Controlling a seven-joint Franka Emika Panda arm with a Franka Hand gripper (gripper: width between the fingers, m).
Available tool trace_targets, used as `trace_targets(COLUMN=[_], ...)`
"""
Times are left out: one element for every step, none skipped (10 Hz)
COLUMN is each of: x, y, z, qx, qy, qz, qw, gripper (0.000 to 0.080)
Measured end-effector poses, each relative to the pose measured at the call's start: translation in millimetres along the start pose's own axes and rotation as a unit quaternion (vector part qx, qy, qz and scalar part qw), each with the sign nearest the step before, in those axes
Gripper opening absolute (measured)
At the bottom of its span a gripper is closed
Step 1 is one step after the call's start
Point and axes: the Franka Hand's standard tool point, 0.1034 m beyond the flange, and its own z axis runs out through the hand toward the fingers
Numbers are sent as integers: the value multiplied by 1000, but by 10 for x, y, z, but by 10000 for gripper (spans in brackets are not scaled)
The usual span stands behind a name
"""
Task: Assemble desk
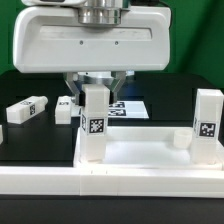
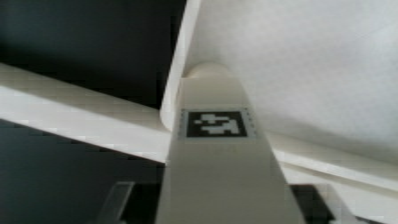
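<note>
The white tray-like tabletop [image 1: 150, 152] lies near the front. One white tagged leg [image 1: 93, 125] stands upright at its corner on the exterior view's left. My gripper [image 1: 97, 92] is directly above this leg, with a finger on each side of its top, shut on it. In the wrist view the leg [image 2: 221, 150] runs from between my fingers [image 2: 306, 200] down to the tabletop [image 2: 302, 60], with its tag facing the camera. A second leg [image 1: 208, 125] stands upright at the corner on the exterior view's right.
Two loose tagged legs [image 1: 27, 108] [image 1: 66, 108] lie on the black table at the exterior view's left. The marker board [image 1: 132, 107] lies behind the gripper. A long white rail [image 1: 60, 182] runs along the front, below the tabletop.
</note>
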Motion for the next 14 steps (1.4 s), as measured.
trace_targets(x=[1, 1, -5, -9, -11, -8, -6, 2, -1, -7, -14, -15, -16, -15], y=[-5, -12, -5, -5, -3, -3, -7, -14, -19, -20, -34, -33, -27, -30], z=[2, 4, 7, 9, 12, 15, 16, 18, 17, 18, 18, 20, 21, 22], qx=[3, 4, 5, 6, 6, 4, 3, 2, 2, 3, 6, 8, 11, 11], qy=[2, 2, 2, 2, 3, 7, 7, 10, 9, 8, 4, 3, 2, 2], qz=[58, 120, 169, 214, 275, 329, 371, 435, 473, 538, 580, 615, 633, 636], qw=[998, 993, 986, 977, 961, 944, 929, 901, 881, 843, 815, 788, 774, 771], gripper=[288, 288, 288, 288, 289, 289, 289, 289, 289, 290, 290, 290, 290, 295])
